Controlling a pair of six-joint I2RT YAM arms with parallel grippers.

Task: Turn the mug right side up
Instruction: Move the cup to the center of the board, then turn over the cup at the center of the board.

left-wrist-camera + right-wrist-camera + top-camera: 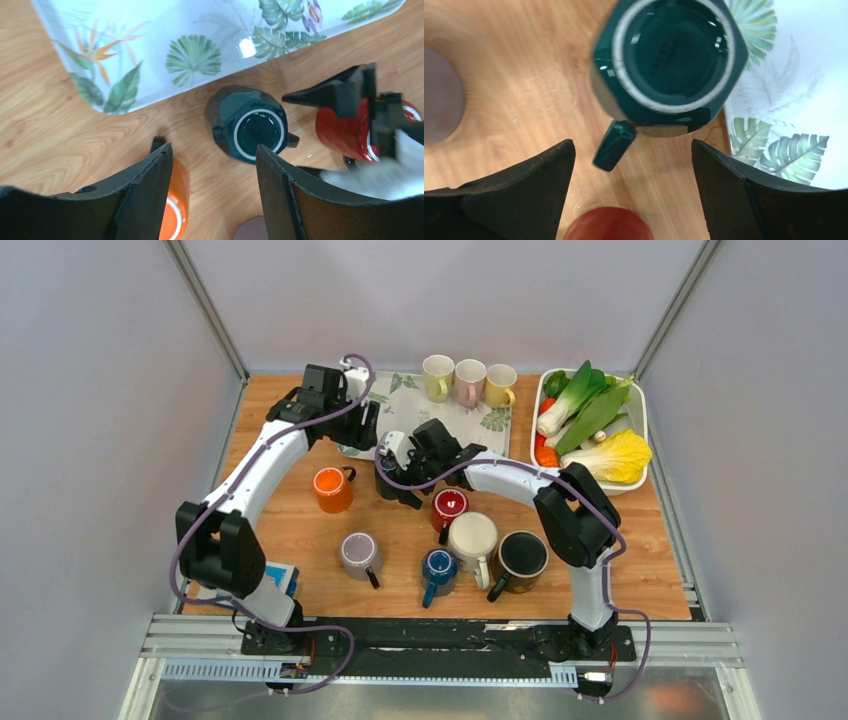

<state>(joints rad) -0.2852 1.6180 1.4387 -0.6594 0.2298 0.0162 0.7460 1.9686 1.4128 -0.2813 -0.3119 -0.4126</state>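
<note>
Where grey walls (pixel 100 390) enclose, wooden table (pixel 650 580) bears mug (pixel 252 131)

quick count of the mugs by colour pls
pale green mug: 1
pink mug: 1
yellow mug: 1
orange mug: 1
dark green mug: 1
red mug: 1
mauve mug: 1
blue mug: 1
cream mug: 1
black mug: 1
total: 10

Upside-down mug (pixel 664 60): glossy dark teal-green, with a white ring round its base. Table (pixel 300 530) is light-brown wood grain; tray (pixel 150 30) is white with a green tropical-leaf print and one orange flower. Others on the table: orange mug (pixel 332 489), red mug (pixel 449 506), mauve mug (pixel 358 553), blue mug (pixel 438 566), cream mug (pixel 472 536), black mug (pixel 522 554); on the tray: pale-green mug (pixel 437 376), pink mug (pixel 469 380), yellow mug (pixel 500 384).
</note>
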